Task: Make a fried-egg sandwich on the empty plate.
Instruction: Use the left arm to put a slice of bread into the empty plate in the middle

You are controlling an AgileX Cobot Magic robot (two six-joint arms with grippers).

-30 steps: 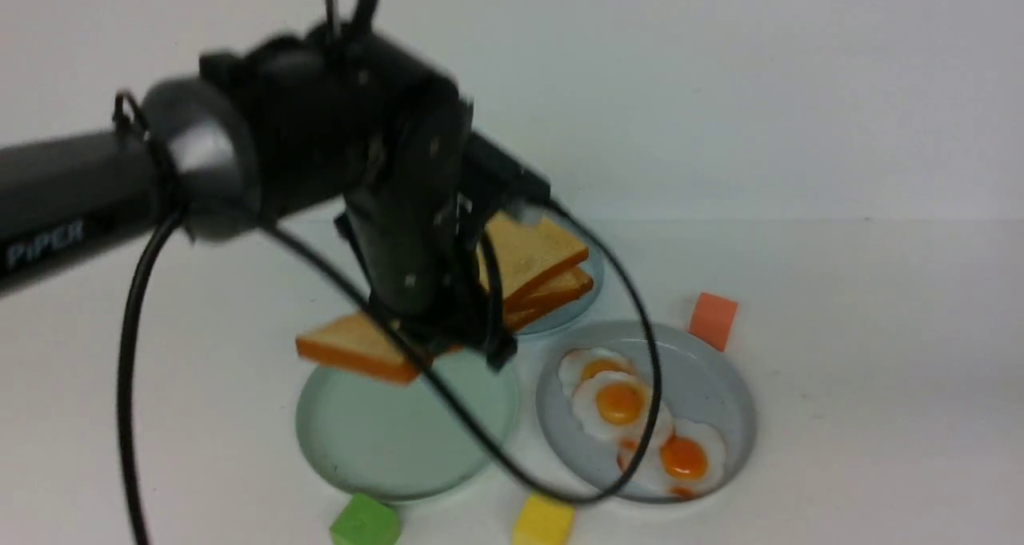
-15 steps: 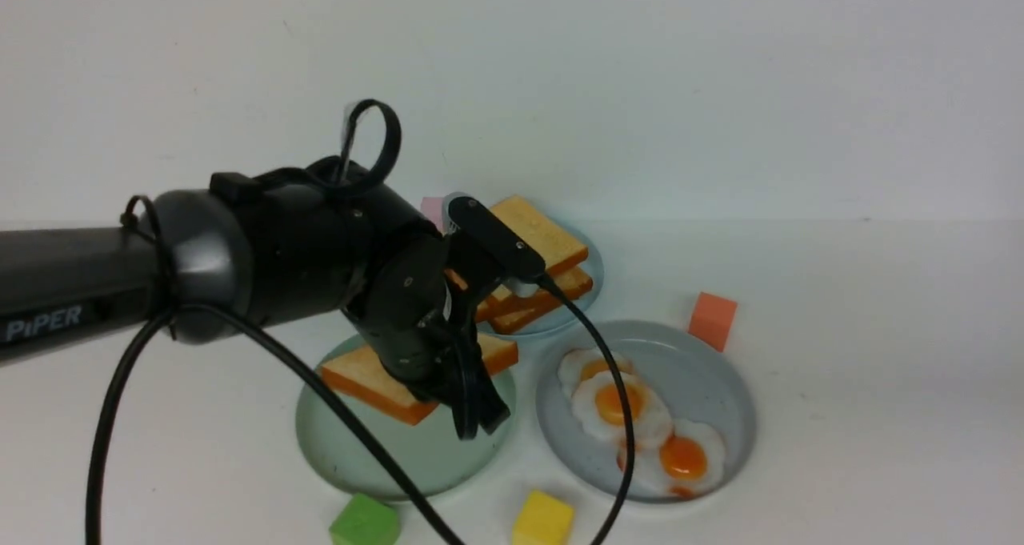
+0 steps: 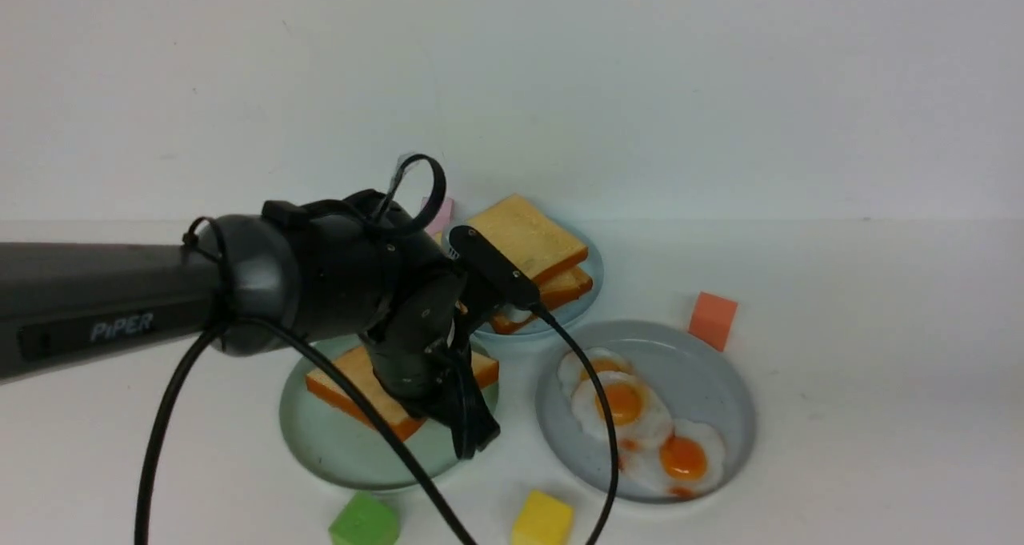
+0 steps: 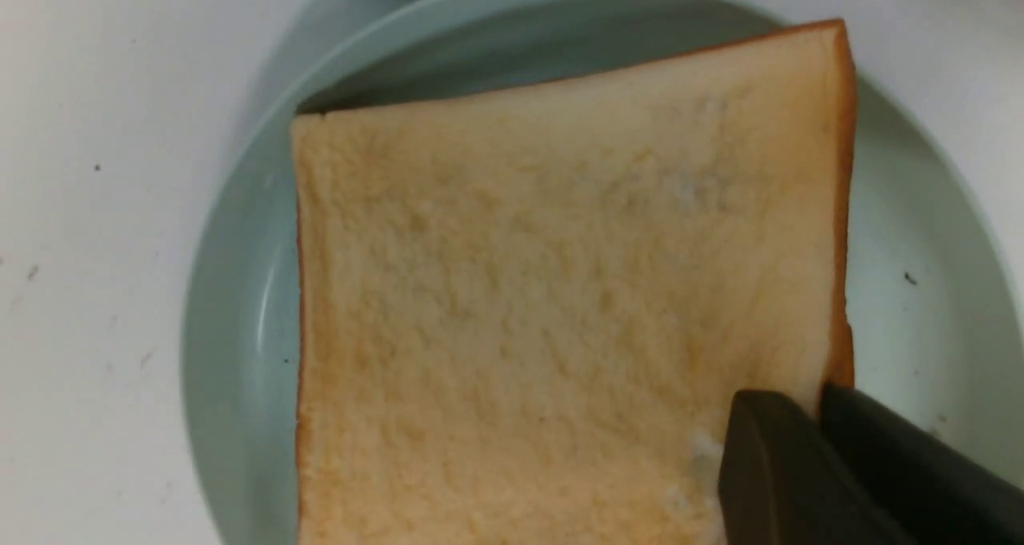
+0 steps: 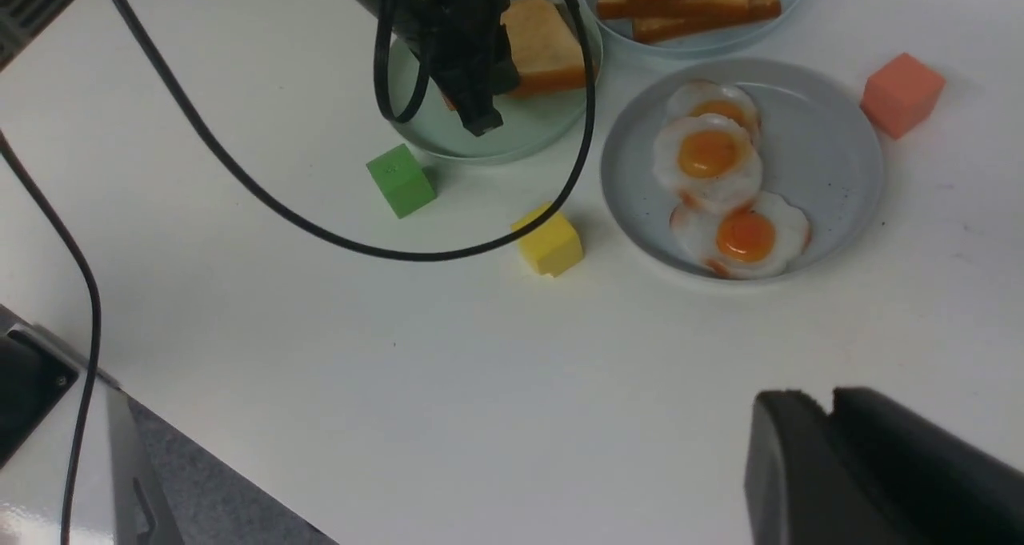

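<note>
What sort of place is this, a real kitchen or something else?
Most likely a robot lab test bench, not a kitchen: a plain white table against a blank wall, a black PiPER-marked arm over a toast slice on a mint-green plate, and a green cube and yellow cube lying loose.
</note>
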